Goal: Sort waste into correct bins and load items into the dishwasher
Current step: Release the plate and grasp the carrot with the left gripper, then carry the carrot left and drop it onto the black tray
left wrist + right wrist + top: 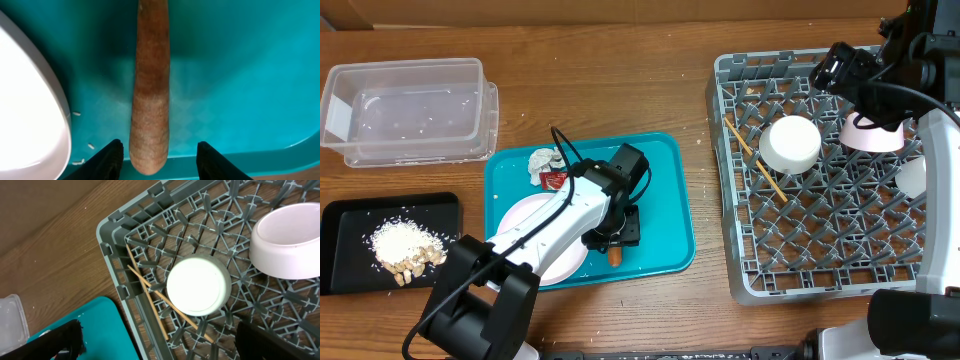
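Carrot [150, 90] lies in teal tray [240, 75]; rice [400, 243] in black tray [345, 225].

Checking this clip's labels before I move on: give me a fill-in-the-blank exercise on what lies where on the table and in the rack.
1. The thin orange carrot lies on the ___ serving tray, between the open fingers of the left gripper.
2. The pale rice heap sits in the flat ___ rectangular tray.
3. The thin wooden chopsticks lie in the grey plastic dish rack beside the upturned ___ bowl.
Missing words: teal; black; white.
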{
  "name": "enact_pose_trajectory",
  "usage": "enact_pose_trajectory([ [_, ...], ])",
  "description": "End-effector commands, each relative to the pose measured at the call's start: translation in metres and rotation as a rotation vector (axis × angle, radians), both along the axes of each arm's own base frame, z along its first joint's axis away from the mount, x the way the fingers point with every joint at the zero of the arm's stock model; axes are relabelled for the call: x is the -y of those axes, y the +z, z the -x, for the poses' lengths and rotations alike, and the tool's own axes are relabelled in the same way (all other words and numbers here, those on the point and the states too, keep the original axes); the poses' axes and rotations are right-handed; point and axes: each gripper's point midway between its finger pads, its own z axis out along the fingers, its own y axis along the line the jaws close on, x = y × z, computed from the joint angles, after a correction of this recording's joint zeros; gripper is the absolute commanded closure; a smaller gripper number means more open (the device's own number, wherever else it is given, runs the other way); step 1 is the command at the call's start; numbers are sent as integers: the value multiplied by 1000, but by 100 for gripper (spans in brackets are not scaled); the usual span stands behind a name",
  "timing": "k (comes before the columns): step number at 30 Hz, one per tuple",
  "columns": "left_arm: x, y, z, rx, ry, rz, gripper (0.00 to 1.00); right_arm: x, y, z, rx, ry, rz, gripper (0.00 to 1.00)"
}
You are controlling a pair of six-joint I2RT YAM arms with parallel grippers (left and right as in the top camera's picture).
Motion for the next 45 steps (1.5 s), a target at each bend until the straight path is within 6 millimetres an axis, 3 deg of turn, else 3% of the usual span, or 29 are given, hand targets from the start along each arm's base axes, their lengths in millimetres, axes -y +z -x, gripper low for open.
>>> enact_pose_trajectory([
  [1,0,-8,6,-23,6,3,50,1,13,-2,40,-4,7,0],
  [11,-7,-19,6,-20,-23,-40,50,1,13,-2,40,-4,7,0],
  [20,-10,-45,11,-82,-48,-73,58,1,13,-2,39,-4,6,0],
  [22,-10,-47,11,-86,-49,-76,67,1,12,-3,38,-4,7,0],
  [25,-11,-45,12,-96,-50,-81,91,1,12,-2,38,-4,6,0],
  [27,-13,-40,14,-112,-47,-91,96,1,12,-3,38,-4,6,0],
  [31,-11,-17,5,-117,-49,-116,96,1,12,-3,37,-4,7,0],
  [36,-10,43,-24,-66,-47,-167,96,1,12,-3,37,-4,6,0],
  [39,-22,79,-39,-32,-19,-212,96,1,12,-3,37,-4,6,0],
  [42,-52,114,-53,13,72,-291,96,1,12,-3,37,-4,7,0],
  [45,-95,147,-65,75,218,-362,96,1,12,-3,37,-4,7,0],
])
